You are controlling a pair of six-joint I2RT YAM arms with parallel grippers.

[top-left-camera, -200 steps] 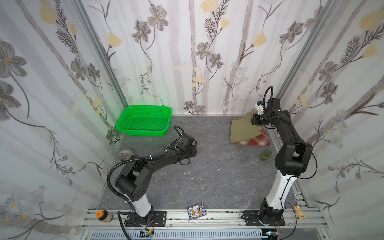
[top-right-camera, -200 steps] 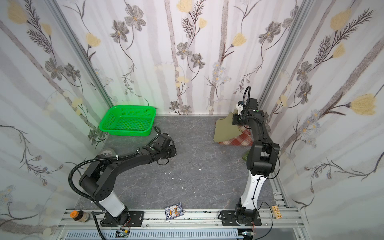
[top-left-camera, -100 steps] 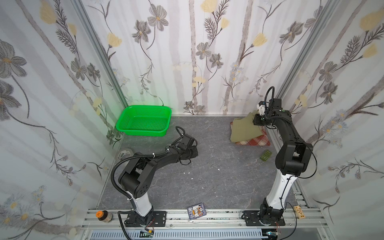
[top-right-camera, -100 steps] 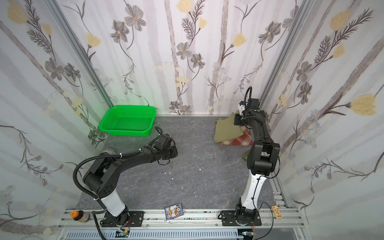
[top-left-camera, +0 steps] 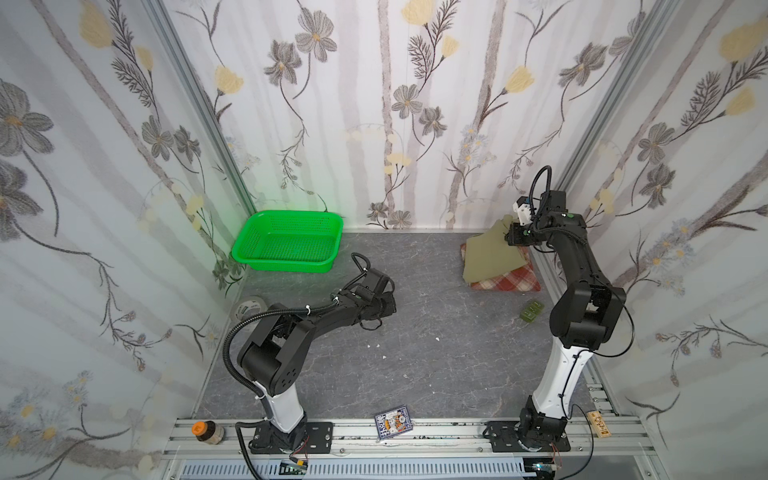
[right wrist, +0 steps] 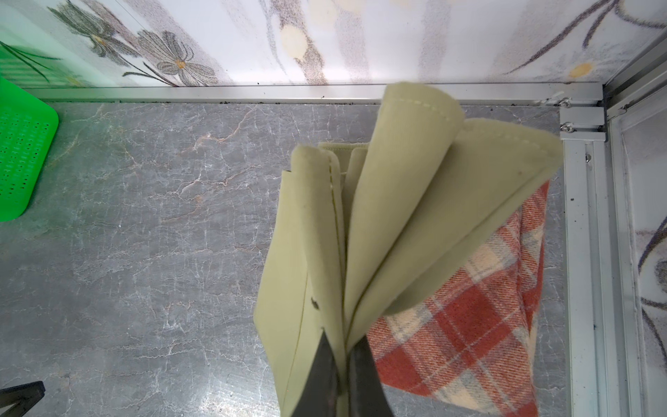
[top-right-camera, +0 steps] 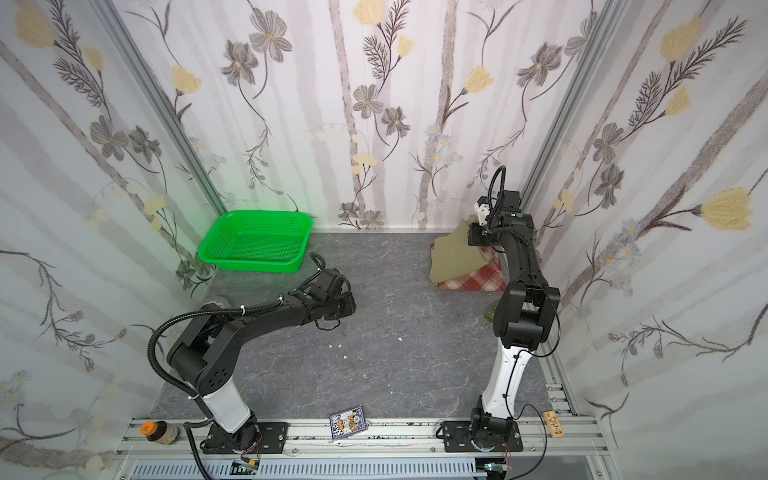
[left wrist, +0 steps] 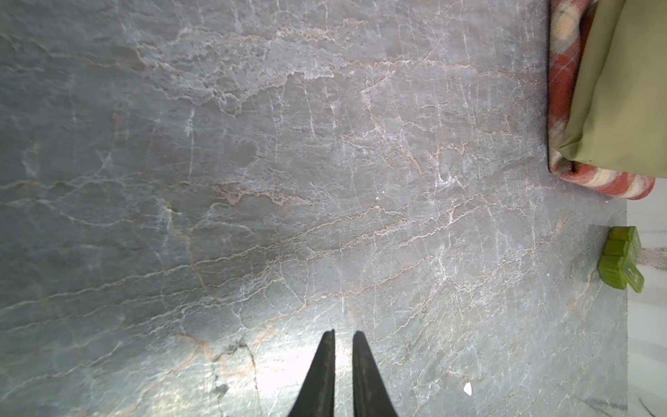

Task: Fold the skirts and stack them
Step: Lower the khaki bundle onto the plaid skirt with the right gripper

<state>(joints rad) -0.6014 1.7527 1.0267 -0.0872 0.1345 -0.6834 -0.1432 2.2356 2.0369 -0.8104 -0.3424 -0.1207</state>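
Down on the grey, marble-veined surface (top-left-camera: 436, 353), all the action sits in the far corner by the right-hand wall. The room is a booth of pale floral wallpaper (top-left-camera: 415, 104) with aluminium posts in its corners and a slotted rail (top-left-camera: 457, 428) along the near edge. The right gripper (right wrist: 343, 346) has its jaws pinched tight on layered edges of the khaki skirt (right wrist: 415, 216), and the cloth fans upward from the grip. In both top views the rest of that skirt drapes over the plaid skirt (top-left-camera: 509, 283), which lies folded flat against the wall frame. The left gripper (left wrist: 343, 335) hovers low over bare stone mid-surface, jaws drawn almost together with only a sliver between them – nothing in them. A green basket (top-left-camera: 286, 243) rests in the far left corner, well apart from the skirts. A small green plastic piece (top-left-camera: 531, 311) lies near the plaid skirt – just beside the right arm. A roll of tape (top-left-camera: 250, 306) hugs the left wall. On the rail lie a card pack (top-left-camera: 392, 423) and an orange-capped bottle (top-left-camera: 206, 431).
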